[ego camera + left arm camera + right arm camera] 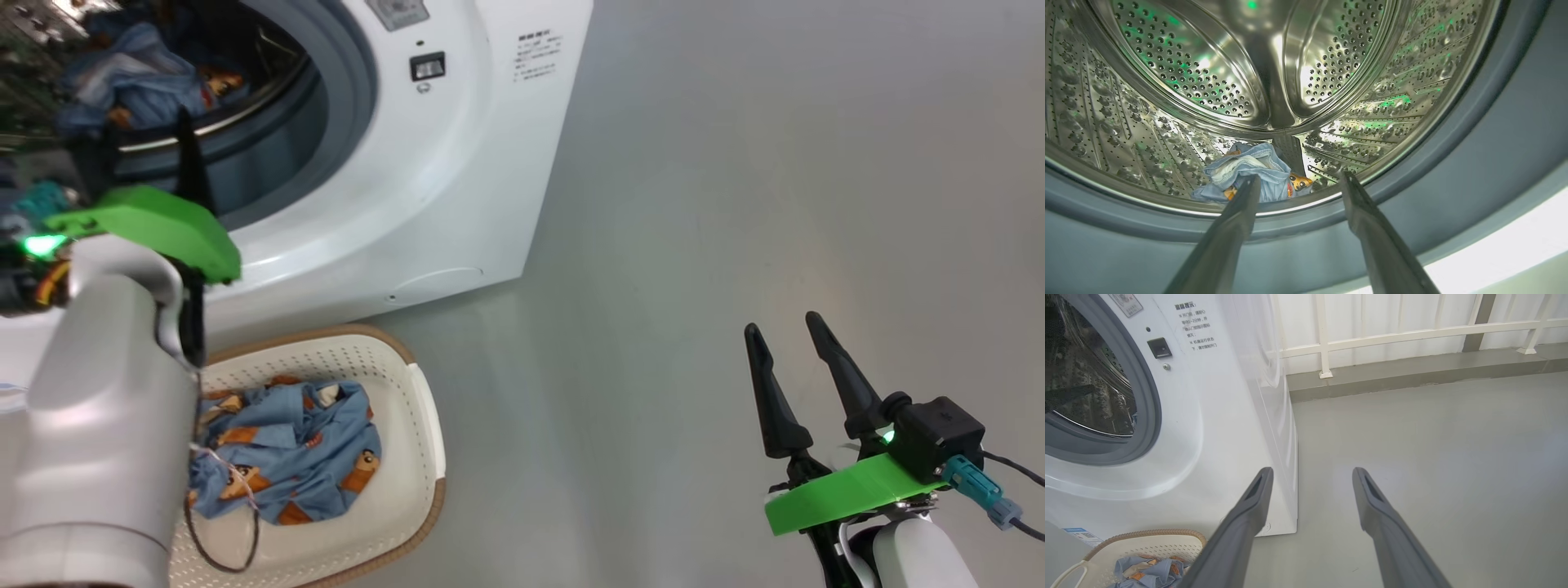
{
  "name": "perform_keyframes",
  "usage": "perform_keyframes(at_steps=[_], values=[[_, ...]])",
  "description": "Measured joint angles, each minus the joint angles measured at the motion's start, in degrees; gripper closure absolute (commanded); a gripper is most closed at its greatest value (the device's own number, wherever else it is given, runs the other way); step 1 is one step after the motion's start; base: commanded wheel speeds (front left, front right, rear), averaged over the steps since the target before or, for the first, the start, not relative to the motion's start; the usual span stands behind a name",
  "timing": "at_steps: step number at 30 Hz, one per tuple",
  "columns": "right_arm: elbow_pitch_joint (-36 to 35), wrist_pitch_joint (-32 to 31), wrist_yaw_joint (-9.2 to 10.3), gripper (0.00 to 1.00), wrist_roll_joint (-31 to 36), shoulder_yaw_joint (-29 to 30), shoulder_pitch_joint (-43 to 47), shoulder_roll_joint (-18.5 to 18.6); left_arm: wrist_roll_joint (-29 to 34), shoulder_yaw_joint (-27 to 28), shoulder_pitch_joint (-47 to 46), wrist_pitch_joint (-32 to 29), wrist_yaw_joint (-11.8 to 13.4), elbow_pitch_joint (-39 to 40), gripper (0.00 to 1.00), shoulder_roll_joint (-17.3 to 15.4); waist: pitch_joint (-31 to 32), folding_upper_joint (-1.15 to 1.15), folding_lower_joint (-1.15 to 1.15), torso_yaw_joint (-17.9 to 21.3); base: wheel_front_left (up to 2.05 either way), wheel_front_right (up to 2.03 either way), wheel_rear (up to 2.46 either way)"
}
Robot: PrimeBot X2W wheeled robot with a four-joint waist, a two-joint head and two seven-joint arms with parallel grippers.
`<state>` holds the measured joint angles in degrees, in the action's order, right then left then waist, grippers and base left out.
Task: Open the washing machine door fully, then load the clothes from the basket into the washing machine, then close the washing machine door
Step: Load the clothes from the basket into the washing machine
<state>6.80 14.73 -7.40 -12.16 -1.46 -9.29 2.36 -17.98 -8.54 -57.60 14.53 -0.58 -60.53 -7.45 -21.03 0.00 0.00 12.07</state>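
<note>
2 bundles of clothes (1257, 171): 1 lies in the drum (1188, 73) just beyond the left gripper (1300, 177), which is spread wide and empty at the washing machine (457, 163) mouth. 1 sits in the basket (429, 441) below that gripper. The right gripper (782, 325), equally wide and empty, hangs over the floor (735, 163), well apart from the basket.

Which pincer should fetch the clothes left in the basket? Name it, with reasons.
Probably left. The left pincer is open and empty at the drum mouth, its arm over the basket with the clothes; the right pincer is off over the floor.
</note>
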Motion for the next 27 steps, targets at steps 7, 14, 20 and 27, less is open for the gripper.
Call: perform_keyframes(at_steps=[7,14,20,27], values=[[0.2,0.0,0.00,0.00,0.1,0.3,0.6,0.0,0.0,0.2,5.7,0.0,-0.9,3.3,0.00,1.6,2.7,0.00,0.00,-1.4,0.00,0.00,0.00],[0.4,0.0,0.00,0.00,1.3,1.5,2.8,0.0,-0.7,0.9,16.2,0.0,-1.7,7.3,0.00,2.9,6.2,0.00,0.00,-2.5,0.00,0.00,0.00],[0.6,0.0,0.00,0.00,2.1,2.4,5.3,0.0,-1.5,1.2,23.5,0.0,-1.7,11.4,0.00,4.1,9.7,0.00,0.00,-3.6,0.00,0.00,0.00],[0.7,0.0,0.00,0.00,2.5,2.3,7.2,0.9,-2.6,2.6,33.1,0.0,-1.6,17.0,0.00,4.3,14.0,0.00,0.00,-4.9,0.00,0.00,0.00]])
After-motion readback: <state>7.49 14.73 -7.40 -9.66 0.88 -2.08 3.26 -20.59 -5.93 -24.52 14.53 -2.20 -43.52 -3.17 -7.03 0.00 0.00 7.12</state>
